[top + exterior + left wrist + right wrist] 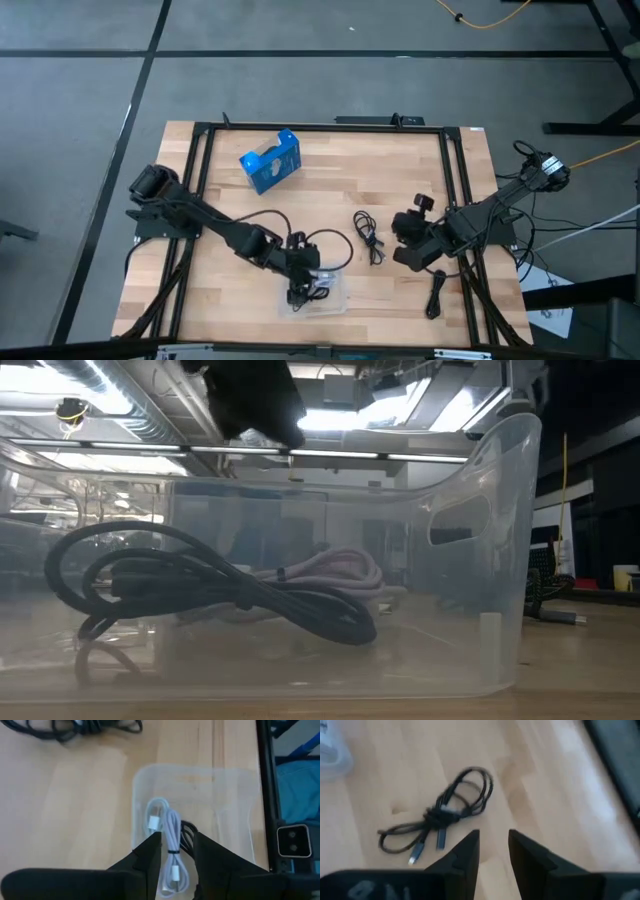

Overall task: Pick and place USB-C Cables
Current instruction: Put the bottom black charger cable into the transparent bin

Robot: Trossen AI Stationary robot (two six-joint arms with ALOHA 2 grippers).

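A clear plastic tray (330, 300) sits near the table's near edge. Inside it lie a light grey cable (170, 845) and a black cable (230, 590), both resting on the tray floor. My left gripper (175, 840) hovers open just above the tray, its fingers standing on either side of the grey cable (330, 570). One black cable bundle (368, 236) lies on the wood at mid-table, and another (436, 296) lies near the right rail. My right gripper (494, 837) is open, above the table just right of the mid-table bundle (440, 815).
A blue box with white marks (270, 161) lies toward the table's far edge. A black cable loop (335, 250) shows beside the tray's far side. A black metal frame (455, 170) borders the wooden top. Bare wood lies between the box and the tray.
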